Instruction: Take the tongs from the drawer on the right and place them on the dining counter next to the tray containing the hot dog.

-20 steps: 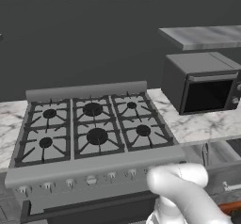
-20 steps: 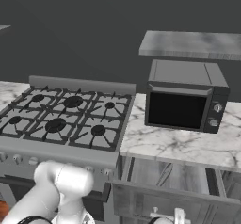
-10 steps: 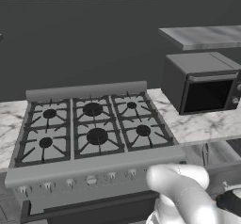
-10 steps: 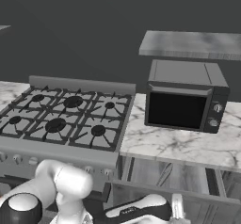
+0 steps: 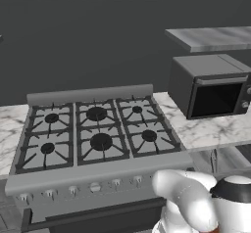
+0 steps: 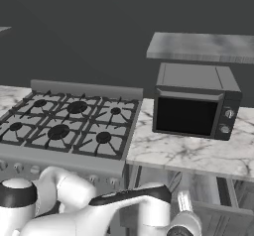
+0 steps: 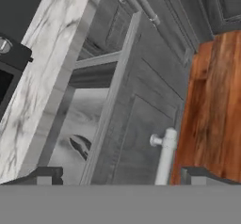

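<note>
Base views: stove at left, microwave at right on the marble wall counter. Hand view alone looks into the open drawer: tongs lower left, bar handle lower centre. Gripper open, fingertips wide apart at the bottom edge.

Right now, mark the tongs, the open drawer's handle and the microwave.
tongs (image 7: pixel 80 146): hand view, on the grey arms lying inside the open drawer.
drawer handle (image 7: pixel 164 155): hand view, on the pale bar's middle.
microwave (image 6: pixel 186 116): right base view, on the dark door glass.

Flat, even rendered light; dim dark wall; soft shadows; hand view coarse, slightly blurred.
</note>
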You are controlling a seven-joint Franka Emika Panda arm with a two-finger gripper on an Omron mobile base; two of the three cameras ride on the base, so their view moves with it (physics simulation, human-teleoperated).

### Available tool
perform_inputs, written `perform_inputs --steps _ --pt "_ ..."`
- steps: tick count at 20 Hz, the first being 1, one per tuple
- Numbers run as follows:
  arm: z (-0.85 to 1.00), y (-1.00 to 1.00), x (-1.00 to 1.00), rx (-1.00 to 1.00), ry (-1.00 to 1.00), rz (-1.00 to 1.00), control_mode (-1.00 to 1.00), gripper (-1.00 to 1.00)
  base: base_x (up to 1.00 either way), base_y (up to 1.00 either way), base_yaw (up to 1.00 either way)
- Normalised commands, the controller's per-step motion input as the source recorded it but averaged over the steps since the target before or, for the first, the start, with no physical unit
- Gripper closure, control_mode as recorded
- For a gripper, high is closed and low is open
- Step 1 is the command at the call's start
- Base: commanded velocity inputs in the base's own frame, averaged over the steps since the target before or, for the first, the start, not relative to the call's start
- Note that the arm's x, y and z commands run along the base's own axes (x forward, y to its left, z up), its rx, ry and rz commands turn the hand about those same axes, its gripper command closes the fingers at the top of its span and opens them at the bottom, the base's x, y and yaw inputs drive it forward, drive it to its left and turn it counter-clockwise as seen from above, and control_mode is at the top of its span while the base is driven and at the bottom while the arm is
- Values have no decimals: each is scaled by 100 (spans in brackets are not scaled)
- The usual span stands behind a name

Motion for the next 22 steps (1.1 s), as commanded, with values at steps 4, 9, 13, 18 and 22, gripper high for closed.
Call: perform_inputs --steps 4,9,13,18,22 --pt "2 17 21 -5 25 6 -100 -100 0 0 0" --pt "0 18 30 -2 35 11 -100 -100 0 0 0" --pt "0 11 35 0 37 8 -100 -100 0 0 0" --pt "0 11 23 0 25 4 -100 -100 0 0 0" --pt "-5 16 18 0 5 4 -100 -100 0 0 0"
